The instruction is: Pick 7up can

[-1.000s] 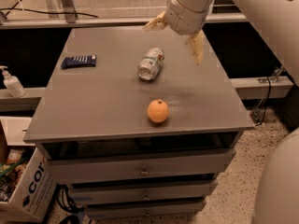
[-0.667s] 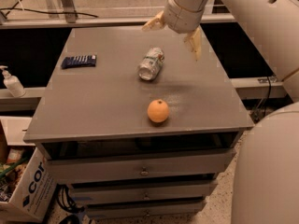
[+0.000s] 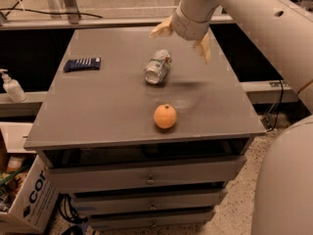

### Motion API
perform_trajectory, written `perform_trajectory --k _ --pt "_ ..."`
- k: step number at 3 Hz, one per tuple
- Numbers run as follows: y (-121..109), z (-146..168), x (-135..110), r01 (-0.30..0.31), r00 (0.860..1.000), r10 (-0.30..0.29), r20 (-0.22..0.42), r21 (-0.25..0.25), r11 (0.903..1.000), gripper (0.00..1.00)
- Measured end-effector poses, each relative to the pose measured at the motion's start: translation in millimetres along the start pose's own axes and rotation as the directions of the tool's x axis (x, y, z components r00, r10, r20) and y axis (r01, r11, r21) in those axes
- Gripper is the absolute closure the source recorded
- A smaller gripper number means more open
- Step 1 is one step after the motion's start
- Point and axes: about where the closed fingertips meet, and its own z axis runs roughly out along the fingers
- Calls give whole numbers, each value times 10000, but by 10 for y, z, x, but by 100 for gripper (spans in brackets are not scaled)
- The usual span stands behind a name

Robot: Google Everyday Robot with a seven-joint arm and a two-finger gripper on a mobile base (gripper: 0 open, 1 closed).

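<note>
the robot's white arm (image 3: 254, 18) comes in from the 2 o'clock corner of the camera view and is the biggest thing here, with the pale curve of its base (image 3: 286, 180) filling the 4 o'clock corner. under it stands a grey cabinet (image 3: 98, 116) with a flat top and a stack of drawers below, each with a small knob (image 3: 150, 181). on the floor at 8 o'clock of the cabinet sits a white cardboard box (image 3: 30, 199) with the dark letters "cor" showing; the rest of the word is cut off. the gripper (image 3: 182, 38) hangs over the far part of the top, at about 1 o'clock from the 7up can, its two tan fingers (image 3: 203, 47) spread wide apart with nothing between them and nothing touching them. the 7up can (image 3: 158, 66) lies on its side near the middle of the top, toward the far half, its silver end turned toward the camera; the label is white and green, but no writing on it can be read. a flat dark blue packet (image 3: 82, 63) lies well apart at 9 o'clock of the can, its print too small to read. an orange (image 3: 165, 116) sits at 6 o'clock of the can, near the front edge. a small pump bottle (image 3: 11, 87) stands off the cabinet at 9 o'clock.
</note>
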Motion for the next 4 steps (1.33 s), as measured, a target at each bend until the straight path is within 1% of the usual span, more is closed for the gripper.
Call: perform_trajectory --k 1,2,3,4 --pt "0 237 -21 262 9980 -260 -573 28 9997 0" --pt "-4 445 -61 394 9943 -404 -988 -116 9992 0" --pt "-55 601 -66 445 9881 -507 -1454 -451 9980 0" --pt "-146 685 -72 428 9817 -587 -1810 -904 9950 0"
